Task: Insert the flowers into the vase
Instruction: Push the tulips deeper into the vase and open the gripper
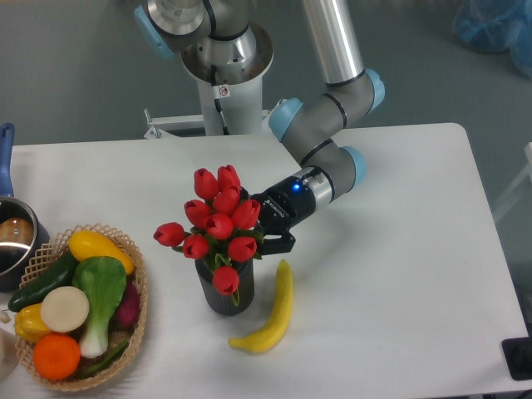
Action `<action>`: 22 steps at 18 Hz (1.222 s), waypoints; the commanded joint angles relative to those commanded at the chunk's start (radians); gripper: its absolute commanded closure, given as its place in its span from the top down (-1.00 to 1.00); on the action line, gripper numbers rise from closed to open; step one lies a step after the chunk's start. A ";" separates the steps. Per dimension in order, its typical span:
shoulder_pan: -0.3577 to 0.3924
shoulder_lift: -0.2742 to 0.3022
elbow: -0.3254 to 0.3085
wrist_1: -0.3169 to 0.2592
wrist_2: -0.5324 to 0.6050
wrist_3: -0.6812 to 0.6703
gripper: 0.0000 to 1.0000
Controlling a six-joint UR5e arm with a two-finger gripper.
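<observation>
The flowers [218, 221], a bunch of red closed tulip buds with green stems, stand in the vase [225, 291], a short dark ribbed cylinder at the table's middle front. One bud droops over the vase's front rim. My gripper [268, 241] is just to the right of the bunch, level with the stems above the vase's rim. Its dark fingers [278, 243] are mostly hidden behind the buds, so I cannot tell whether they hold the stems.
A yellow banana [272, 312] lies right of the vase, close to it. A woven basket [138, 312] of vegetables and fruit stands at the front left. A dark pot [15, 241] with a blue handle is at the left edge.
</observation>
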 joint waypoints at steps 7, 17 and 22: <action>0.009 -0.011 0.000 0.000 0.000 0.002 0.10; 0.017 -0.011 -0.006 0.000 0.002 0.002 0.44; 0.018 -0.011 -0.006 0.000 0.009 0.008 0.70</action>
